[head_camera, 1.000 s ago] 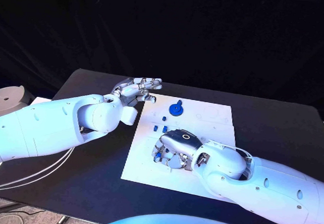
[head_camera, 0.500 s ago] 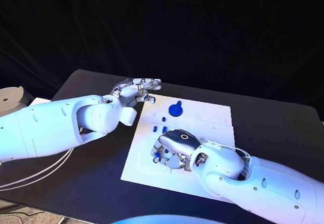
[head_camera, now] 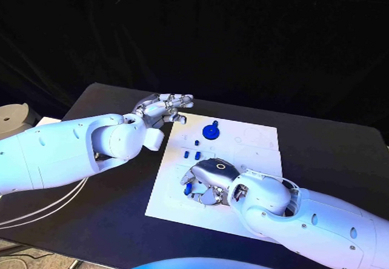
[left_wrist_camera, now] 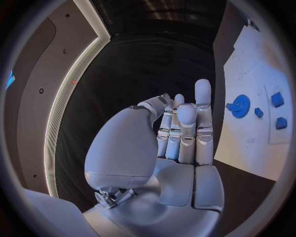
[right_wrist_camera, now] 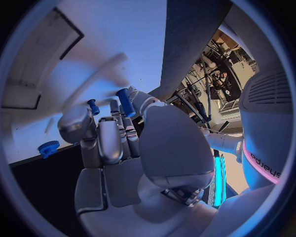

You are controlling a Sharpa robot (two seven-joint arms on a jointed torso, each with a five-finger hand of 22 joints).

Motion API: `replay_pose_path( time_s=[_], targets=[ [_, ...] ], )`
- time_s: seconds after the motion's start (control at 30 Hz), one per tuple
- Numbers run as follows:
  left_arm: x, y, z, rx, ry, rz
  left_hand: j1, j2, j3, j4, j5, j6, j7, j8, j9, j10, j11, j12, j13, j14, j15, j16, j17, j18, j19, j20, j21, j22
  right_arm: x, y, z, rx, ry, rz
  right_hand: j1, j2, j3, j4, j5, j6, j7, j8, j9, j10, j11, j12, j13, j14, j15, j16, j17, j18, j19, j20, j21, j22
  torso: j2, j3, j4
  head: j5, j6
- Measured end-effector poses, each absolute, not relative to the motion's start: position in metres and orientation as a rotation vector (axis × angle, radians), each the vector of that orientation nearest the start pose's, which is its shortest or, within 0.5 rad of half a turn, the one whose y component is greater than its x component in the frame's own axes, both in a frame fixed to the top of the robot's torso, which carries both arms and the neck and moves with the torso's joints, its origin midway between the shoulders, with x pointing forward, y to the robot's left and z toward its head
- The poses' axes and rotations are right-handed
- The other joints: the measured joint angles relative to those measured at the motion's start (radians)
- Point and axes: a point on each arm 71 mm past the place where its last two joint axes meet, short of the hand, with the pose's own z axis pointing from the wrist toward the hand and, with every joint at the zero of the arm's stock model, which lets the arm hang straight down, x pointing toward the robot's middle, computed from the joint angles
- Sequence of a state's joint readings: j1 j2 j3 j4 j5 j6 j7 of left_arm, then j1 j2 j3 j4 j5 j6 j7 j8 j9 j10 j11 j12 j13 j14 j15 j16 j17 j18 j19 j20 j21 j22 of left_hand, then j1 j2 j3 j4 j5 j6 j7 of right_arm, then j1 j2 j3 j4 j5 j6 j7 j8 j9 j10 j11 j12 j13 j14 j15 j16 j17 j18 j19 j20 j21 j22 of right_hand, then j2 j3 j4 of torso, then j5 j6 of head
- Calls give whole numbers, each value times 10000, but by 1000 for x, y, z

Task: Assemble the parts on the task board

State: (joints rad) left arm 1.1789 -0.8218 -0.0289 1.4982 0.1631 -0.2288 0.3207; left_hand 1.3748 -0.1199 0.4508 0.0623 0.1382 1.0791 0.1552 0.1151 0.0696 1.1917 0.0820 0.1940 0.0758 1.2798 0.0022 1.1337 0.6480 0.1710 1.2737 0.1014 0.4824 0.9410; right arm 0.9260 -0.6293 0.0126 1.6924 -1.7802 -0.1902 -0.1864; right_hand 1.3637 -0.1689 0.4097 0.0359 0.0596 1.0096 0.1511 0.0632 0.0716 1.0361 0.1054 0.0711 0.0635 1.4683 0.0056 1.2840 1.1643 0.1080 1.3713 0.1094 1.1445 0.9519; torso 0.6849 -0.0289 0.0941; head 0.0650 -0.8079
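Head view: right hand [head_camera: 208,182] pinches a blue part [right_wrist_camera: 126,102] over the task board [head_camera: 243,219]; beyond it the gear [head_camera: 211,132] and small parts [head_camera: 191,154] wait. Left hand [head_camera: 164,107] is spread, empty. Most assembling seems left.

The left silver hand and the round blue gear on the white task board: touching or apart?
Apart. In the left wrist view the left hand is raised with black table between it and the gear.
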Motion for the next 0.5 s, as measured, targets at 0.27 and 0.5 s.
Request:
replay_pose_path(
  time_s=[0.27,0.5],
  targets=[
    [491,204,-194,-13497,14689,-16179,0,0,0,0,0,0,0,0,0,0,0,0,0,0,0,0,0,-1,0,0,0,0,374,-50,-256,-5134,17571,8872,71,71,-248,-27,0,49,-50,0,1,166,-89,181,17,0,0,-39,-73,0,0,0,0,23,0,4,0,-10,-12],
    [491,204,-194,-13499,14688,-16173,0,0,0,0,0,0,0,0,0,0,0,0,0,0,0,0,0,0,0,0,0,0,373,-53,-256,-5011,17503,8872,80,81,-605,-46,0,-148,-62,0,-48,-72,-46,124,3,0,-1,-40,-111,0,0,0,0,-26,4,10,-8,-8,9]
  ],
)
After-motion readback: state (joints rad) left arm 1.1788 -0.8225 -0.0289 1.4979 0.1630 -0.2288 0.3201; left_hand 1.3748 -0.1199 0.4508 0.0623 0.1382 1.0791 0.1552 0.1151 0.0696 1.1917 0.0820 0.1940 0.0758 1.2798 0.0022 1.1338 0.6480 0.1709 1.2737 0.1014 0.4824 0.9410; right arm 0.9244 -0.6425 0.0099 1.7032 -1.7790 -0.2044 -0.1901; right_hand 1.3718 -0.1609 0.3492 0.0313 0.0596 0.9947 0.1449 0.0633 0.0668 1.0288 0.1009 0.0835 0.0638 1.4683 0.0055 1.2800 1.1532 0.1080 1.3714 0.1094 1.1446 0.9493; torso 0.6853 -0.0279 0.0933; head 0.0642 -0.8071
